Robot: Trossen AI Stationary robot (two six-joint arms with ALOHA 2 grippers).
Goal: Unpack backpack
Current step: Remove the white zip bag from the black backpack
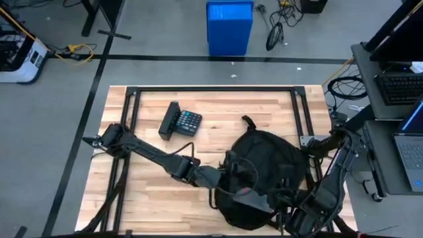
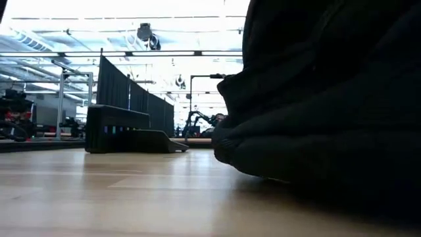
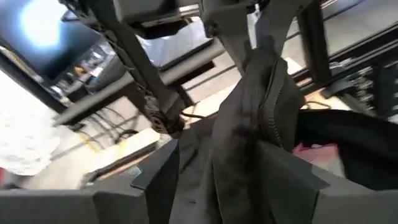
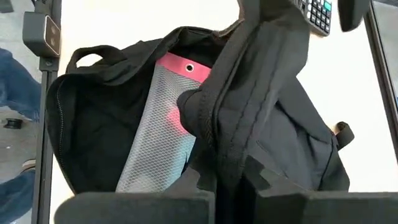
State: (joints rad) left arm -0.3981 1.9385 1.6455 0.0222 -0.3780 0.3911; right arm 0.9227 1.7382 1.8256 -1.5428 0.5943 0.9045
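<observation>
The right gripper pinches a fold of the backpack [image 1: 264, 173] near the table's [image 1: 145, 198] front edge — the left gripper [image 3: 239, 165] is still open around the cloth. A pink-topped mesh pouch [image 4: 158, 134] shows inside. The fabric looks soft and floppy — the zipper rim seems the best hold.

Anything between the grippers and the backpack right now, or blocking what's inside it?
Nothing visible. The right gripper is already pinching the backpack; the left gripper is still open around a fold. A grey mesh pouch with pink trim shows uncovered in the opening. The calculator lies apart.
</observation>
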